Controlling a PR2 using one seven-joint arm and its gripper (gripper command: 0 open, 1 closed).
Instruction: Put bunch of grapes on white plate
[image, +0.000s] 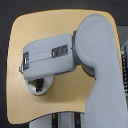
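Note:
The white plate (44, 90) lies on the wooden table toward the exterior view's lower left, and only its near rim shows below my arm. On it, right under the arm's edge, I see a small dark cluster with a bit of green, the bunch of grapes (35, 85). My grey forearm (50, 57) lies across the plate and ends at the wrist on the exterior view's left. The gripper hangs beneath the forearm over the plate and is hidden, so I cannot see its fingers or whether they touch the grapes.
The round-cornered wooden table (45, 27) fills most of the view. My bulky upper arm (100, 60) covers its right side. Dark objects stand past the table's edge on the exterior view's right (124, 55).

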